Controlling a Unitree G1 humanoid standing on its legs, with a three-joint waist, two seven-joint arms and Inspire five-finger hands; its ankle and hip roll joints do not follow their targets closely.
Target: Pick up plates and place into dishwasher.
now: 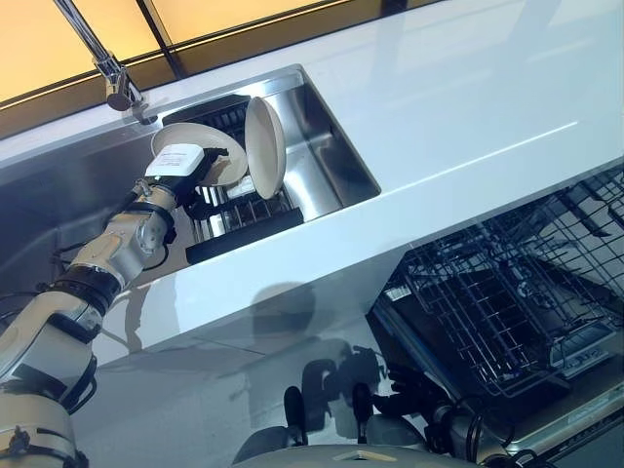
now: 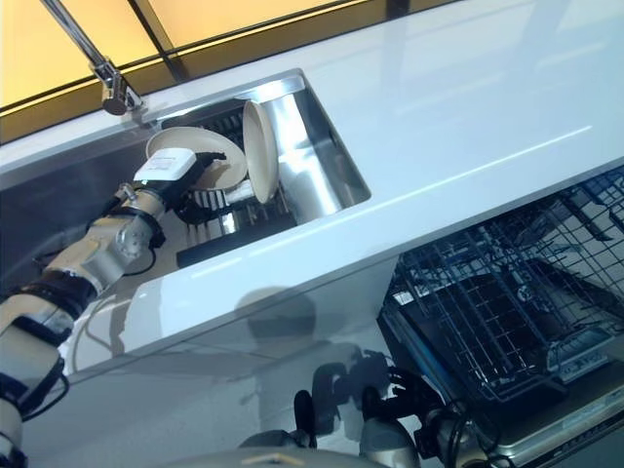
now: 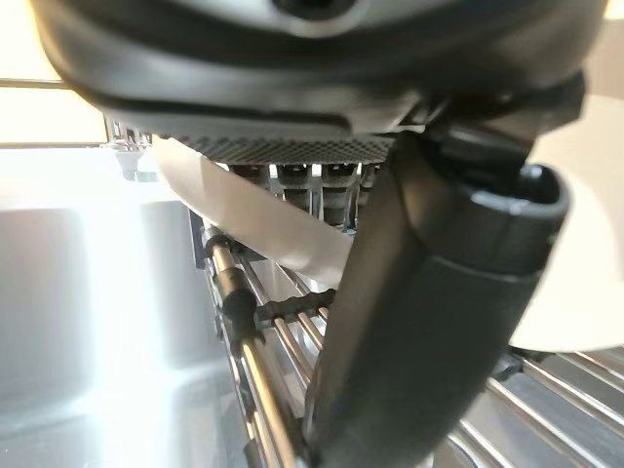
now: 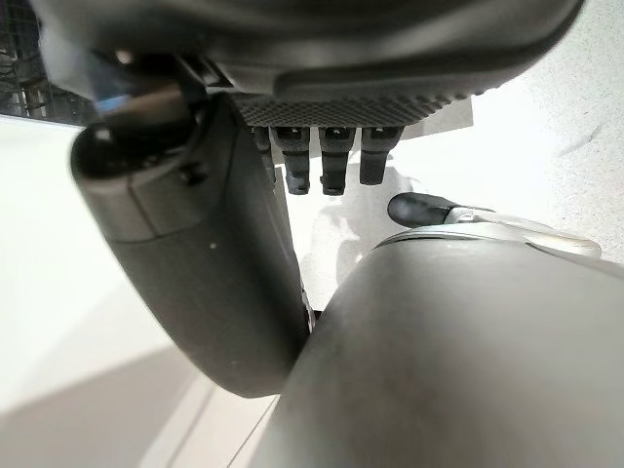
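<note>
In the left eye view, the left hand (image 1: 200,171) is reaching into the steel sink (image 1: 331,136) set in the white table (image 1: 468,107), under the tap (image 1: 112,73). It is sitting against a cream plate (image 1: 195,146) that is leaning in the dark drying rack (image 1: 244,229), its face turned up and toward the robot. A second plate (image 1: 265,146) is standing on edge just beside the first, its long axis running upright and its hollow face turned toward the first plate. The open dishwasher's wire rack (image 1: 507,302) is lying well apart, at the lower right below the table edge.

In the right eye view, the two plates are touching or nearly touching at their rims; I cannot tell which. The right hand (image 2: 414,395) is hanging low near the dishwasher rack.

In the left wrist view, the thumb (image 3: 429,322) is crossing in front of the plate's pale rim (image 3: 263,219) while the fingers (image 3: 322,180) are lying behind it, and the hand is still open around the plate above the rack's metal bars (image 3: 253,341).

In the right wrist view, the thumb (image 4: 195,263) is standing straight and the fingers (image 4: 322,156) are relaxed, holding nothing above the pale floor (image 4: 78,322).
</note>
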